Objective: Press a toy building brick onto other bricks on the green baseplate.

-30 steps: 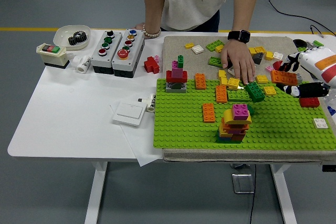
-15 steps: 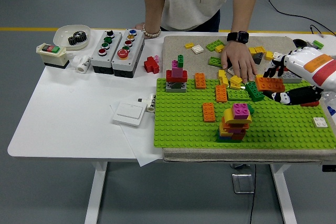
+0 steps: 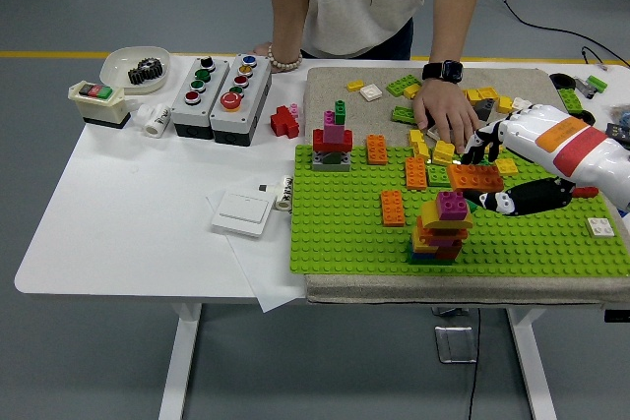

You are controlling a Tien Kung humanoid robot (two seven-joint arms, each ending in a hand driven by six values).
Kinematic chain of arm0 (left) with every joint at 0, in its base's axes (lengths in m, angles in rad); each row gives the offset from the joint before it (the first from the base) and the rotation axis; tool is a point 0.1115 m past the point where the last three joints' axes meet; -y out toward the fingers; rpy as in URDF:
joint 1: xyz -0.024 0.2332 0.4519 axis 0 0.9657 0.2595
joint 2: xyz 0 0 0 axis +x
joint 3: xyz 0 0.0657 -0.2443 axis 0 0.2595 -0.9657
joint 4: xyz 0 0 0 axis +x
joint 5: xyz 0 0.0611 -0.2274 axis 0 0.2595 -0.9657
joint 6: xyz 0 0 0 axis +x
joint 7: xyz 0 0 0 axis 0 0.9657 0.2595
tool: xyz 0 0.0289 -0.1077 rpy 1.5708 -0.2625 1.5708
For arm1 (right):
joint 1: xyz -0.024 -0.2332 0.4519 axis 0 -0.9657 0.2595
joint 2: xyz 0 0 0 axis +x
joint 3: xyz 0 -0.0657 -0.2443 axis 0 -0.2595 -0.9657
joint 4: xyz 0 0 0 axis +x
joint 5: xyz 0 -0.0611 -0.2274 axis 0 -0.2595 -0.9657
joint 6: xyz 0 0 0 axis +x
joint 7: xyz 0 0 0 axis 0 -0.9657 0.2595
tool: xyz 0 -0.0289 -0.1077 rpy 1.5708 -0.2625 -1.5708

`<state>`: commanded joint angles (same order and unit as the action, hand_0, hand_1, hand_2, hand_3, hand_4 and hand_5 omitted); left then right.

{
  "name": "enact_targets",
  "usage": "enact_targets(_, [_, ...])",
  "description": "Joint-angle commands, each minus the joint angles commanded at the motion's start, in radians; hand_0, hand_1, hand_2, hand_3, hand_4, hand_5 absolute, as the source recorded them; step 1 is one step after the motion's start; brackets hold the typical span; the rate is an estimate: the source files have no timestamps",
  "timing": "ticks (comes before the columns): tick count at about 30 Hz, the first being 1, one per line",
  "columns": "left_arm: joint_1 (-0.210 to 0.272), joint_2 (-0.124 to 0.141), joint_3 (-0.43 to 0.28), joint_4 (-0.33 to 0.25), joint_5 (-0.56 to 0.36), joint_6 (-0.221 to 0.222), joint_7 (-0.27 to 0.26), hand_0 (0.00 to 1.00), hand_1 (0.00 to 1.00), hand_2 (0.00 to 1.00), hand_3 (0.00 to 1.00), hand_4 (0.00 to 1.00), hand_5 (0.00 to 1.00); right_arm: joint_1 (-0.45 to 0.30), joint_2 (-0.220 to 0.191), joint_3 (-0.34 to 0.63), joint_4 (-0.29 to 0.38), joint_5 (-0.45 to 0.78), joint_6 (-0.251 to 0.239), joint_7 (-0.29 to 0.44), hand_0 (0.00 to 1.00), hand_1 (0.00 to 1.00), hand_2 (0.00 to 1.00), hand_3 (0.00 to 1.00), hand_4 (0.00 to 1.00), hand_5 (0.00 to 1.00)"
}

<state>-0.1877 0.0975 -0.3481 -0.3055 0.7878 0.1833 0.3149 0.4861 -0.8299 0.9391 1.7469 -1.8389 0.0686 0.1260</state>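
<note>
The baseplate [image 3: 345, 233] lies on the bench [image 3: 128, 213] at right; a brick stack [image 3: 441, 228] stands near its front, a smaller stack [image 3: 333, 145] at its far left corner. Two button boxes [image 3: 219, 93] sit behind left, a bowl [image 3: 133, 68] further left

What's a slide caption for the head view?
Robot's right hand carries an orange brick over the green baseplate toward a brick stack.

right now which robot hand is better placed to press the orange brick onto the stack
Right. The right robot hand already grips the orange brick, just beyond the pink-topped brick stack on the green baseplate. The left robot hand is out of view.
</note>
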Motion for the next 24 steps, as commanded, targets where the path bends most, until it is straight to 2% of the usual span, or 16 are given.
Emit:
enact_targets(10, [0.003, 0.001, 0.002, 0.0, -0.002, 0.002, 0.0, 0.797, 0.769, 0.739, 0.586, 0.646, 0.662, 0.066, 0.018, -0.079, -0.014, -0.028, 0.029, -0.03, 0.543, 0.477, 0.527, 0.539, 0.764, 0.407])
enact_targets(24, [0.002, 0.002, 0.004, -0.002, -0.002, 0.001, 0.0, 0.798, 0.77, 0.741, 0.585, 0.647, 0.664, 0.083, 0.051, -0.106, -0.013, -0.041, 0.034, -0.061, 0.545, 0.481, 0.531, 0.547, 0.781, 0.425])
